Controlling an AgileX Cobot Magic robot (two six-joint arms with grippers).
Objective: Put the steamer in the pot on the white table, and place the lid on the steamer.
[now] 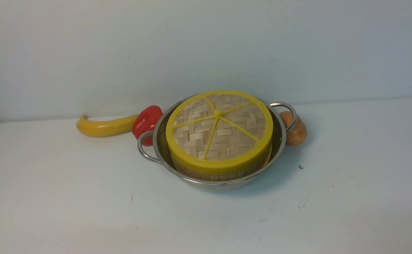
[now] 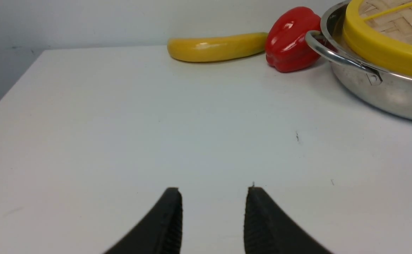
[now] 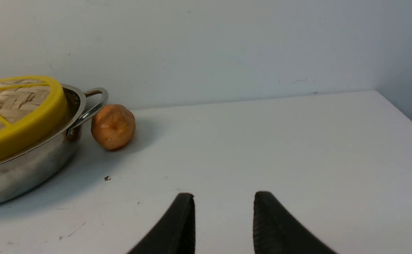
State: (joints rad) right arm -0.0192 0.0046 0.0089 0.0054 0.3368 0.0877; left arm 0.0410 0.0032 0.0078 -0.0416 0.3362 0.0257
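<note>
The steel pot point(image 1: 280, 141) stands on the white table point(image 1: 68, 197) near the back wall. The bamboo steamer point(image 1: 206, 174) sits inside the pot; only its lower slatted side shows. The woven lid point(image 1: 220, 128) with yellow rim and spokes lies on top of the steamer, slightly tilted. The pot point(image 2: 386, 93) and lid point(image 2: 382, 49) also show in the left wrist view, and the pot point(image 3: 25, 169) and lid point(image 3: 22, 116) in the right wrist view. My left gripper point(image 2: 213, 192) is open and empty over bare table. My right gripper point(image 3: 223, 197) is open and empty, apart from the pot.
A yellow banana point(image 1: 103, 126) and a red bell pepper point(image 1: 146, 121) lie to the left of the pot. A brown potato point(image 1: 295, 130) sits against the pot's right handle. The wall stands close behind. Neither arm shows in the front view.
</note>
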